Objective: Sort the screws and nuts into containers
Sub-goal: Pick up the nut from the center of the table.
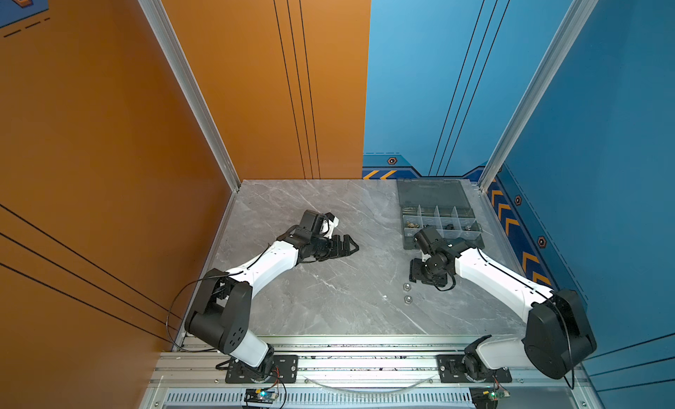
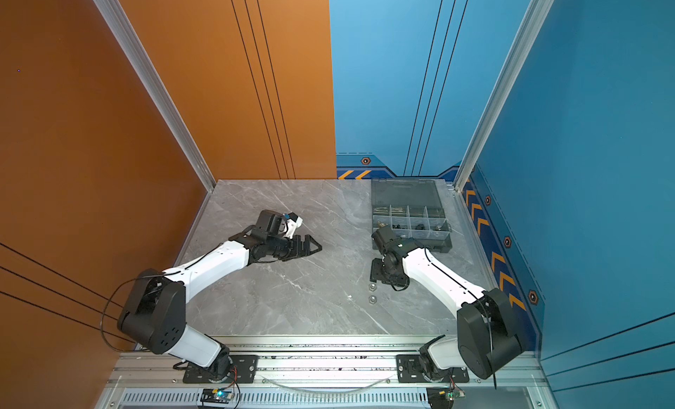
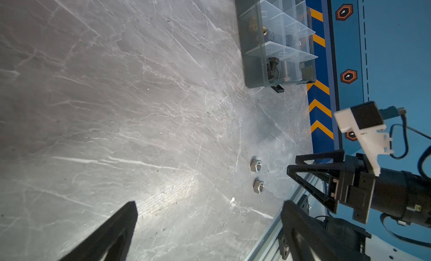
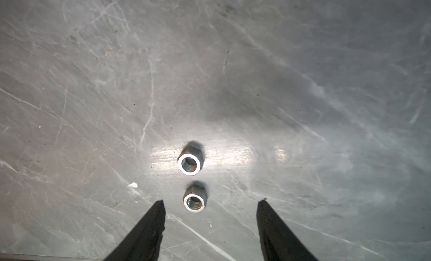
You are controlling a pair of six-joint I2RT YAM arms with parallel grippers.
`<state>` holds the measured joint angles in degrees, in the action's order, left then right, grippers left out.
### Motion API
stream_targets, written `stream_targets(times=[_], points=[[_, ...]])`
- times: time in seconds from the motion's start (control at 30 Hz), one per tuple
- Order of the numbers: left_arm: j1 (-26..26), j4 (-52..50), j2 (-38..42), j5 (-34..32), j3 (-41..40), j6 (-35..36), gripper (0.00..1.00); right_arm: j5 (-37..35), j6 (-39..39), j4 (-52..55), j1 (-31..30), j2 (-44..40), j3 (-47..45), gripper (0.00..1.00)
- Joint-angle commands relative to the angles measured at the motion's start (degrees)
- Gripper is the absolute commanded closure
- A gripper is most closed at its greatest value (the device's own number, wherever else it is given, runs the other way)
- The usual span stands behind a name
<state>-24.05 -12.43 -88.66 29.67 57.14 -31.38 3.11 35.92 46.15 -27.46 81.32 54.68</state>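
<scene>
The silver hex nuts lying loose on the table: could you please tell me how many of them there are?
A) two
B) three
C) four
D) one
A: the right wrist view shows two silver hex nuts lying a little apart on the table, by the tips of the open right gripper, and both top views show the same pair.

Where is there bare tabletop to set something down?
Bare: the grey marble tabletop between left gripper and aluminium front rail, and the far strip beside the smoky grey organizer box. Crowded: two silver hex nuts by the right gripper.
</scene>
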Motion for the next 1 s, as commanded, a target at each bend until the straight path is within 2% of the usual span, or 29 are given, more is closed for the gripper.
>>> stream_targets(times=[0.0, 0.4, 0.77, 0.97], points=[[-0.1, 0.5, -0.7, 0.8, -0.9, -0.1, 0.02, -3.1, 2.8, -2.7, -1.7, 3.6, 0.1, 0.35], [-0.2, 0.6, -0.7, 0.3, -1.2, -0.4, 0.02, -5.1, 2.9, -5.4, -5.6, 14.0, 3.7, 0.37], [-0.3, -0.2, -0.5, -0.9, -1.1, -0.5, 0.02, -6.0, 2.6, -4.8, -6.6, 16.4, 4.8, 0.50], [-0.5, -0.2, -0.7, -0.7, -0.9, -0.6, 0.02, -6.2, 2.5, -3.9, -7.3, 15.8, 4.2, 0.50]])
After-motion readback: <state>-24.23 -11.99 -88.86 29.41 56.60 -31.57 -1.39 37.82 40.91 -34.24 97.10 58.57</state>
